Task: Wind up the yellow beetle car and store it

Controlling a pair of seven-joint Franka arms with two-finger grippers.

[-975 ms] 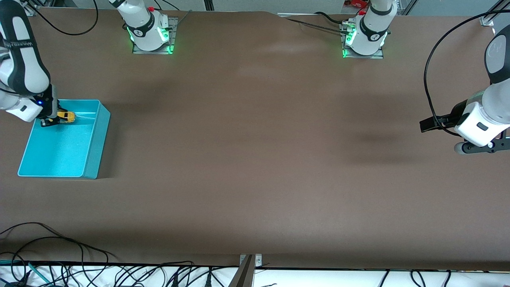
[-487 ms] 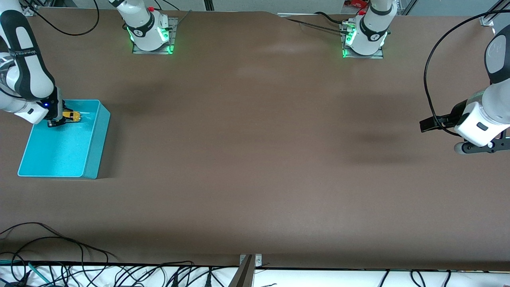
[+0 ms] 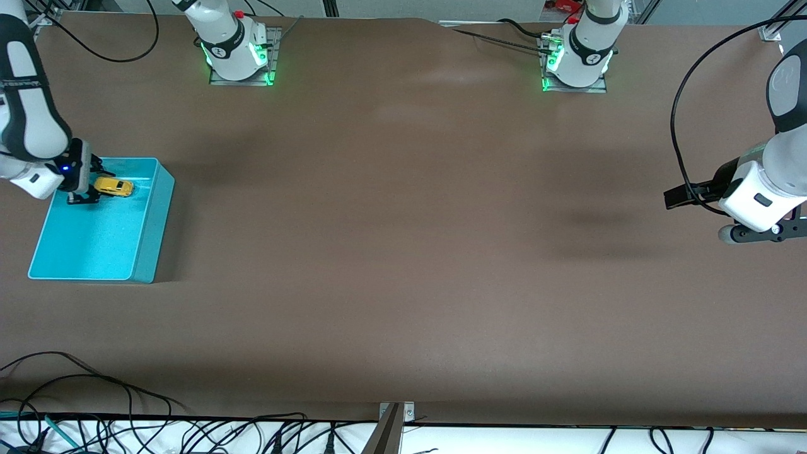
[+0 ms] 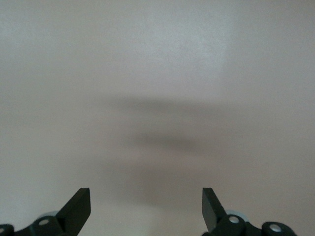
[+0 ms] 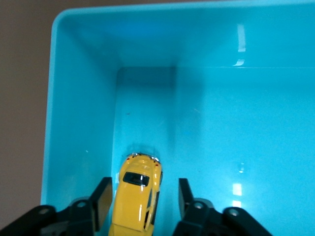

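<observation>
Since the earlier frame the right gripper (image 5: 140, 201) has been spread, its fingers apart on either side of the yellow beetle car (image 5: 138, 192), which probably rests on the teal bin (image 3: 151, 217) floor. Storing appears done; only withdrawal remains. The left gripper (image 4: 146, 209) waits spread over bare table (image 3: 403, 252).

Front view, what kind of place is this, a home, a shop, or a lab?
Most likely a robotics lab bench. Two arm bases are bolted to a wide brown table, loose cables trail along its near edge, and the only props are a teal bin with a yellow beetle car inside.
</observation>
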